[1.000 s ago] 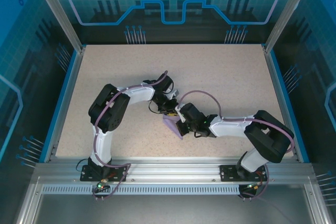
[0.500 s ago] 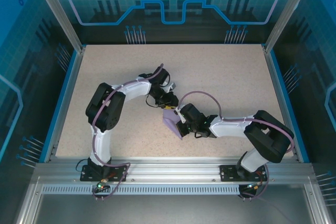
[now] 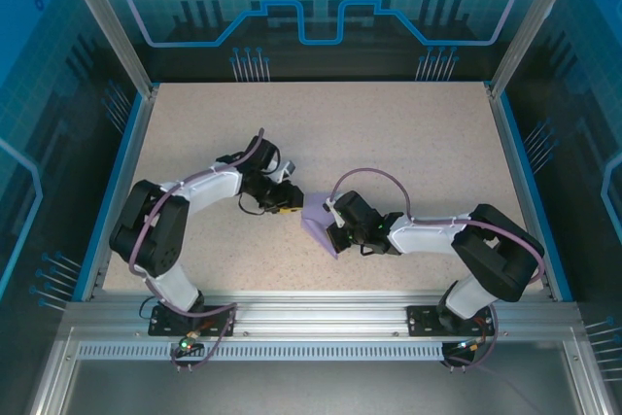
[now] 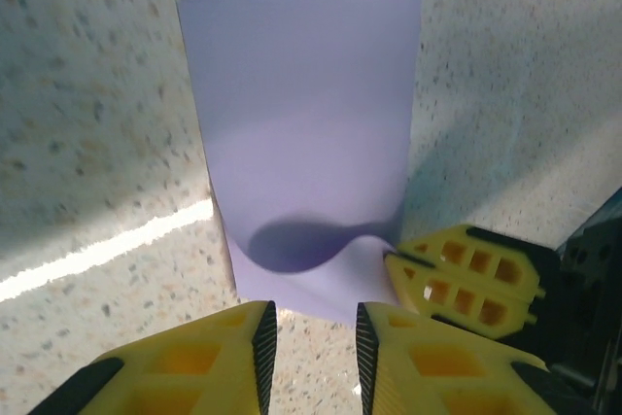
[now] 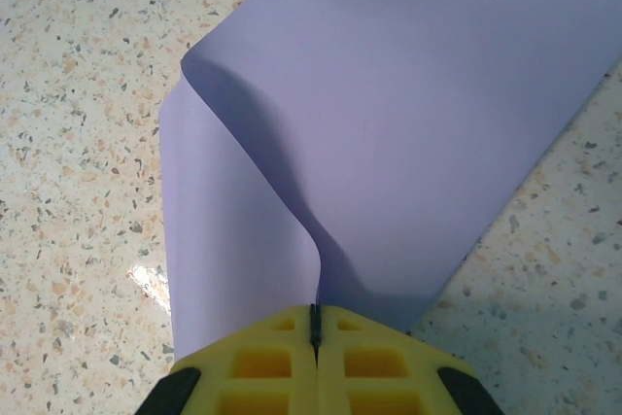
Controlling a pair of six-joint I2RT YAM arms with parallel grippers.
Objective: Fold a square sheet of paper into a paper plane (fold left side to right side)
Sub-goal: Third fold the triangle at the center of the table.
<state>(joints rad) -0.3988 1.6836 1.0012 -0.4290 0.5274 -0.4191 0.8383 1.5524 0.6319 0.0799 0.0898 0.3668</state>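
The square sheet of paper (image 3: 316, 223) is lavender and lies doubled over on the speckled table between the two arms. In the right wrist view the paper (image 5: 408, 94) has its top layer bulging up in a curved ridge. My right gripper (image 5: 314, 323) is shut on the near edge of the sheet, both layers pinched in the jaws. My left gripper (image 4: 313, 352) stands open just short of the paper (image 4: 301, 123), with bare table between its fingers. From above, the left gripper (image 3: 290, 208) is to the left of the sheet and the right gripper (image 3: 331, 237) is at its lower right.
The table (image 3: 408, 133) is beige and speckled, framed by blue rails and aluminium posts. Wide room lies behind and to either side of the arms. The right gripper's yellow fingers (image 4: 466, 274) show beside the sheet's corner in the left wrist view.
The left arm has swung left and back off the paper, and its jaws have opened. The right gripper has kept its grip and place.
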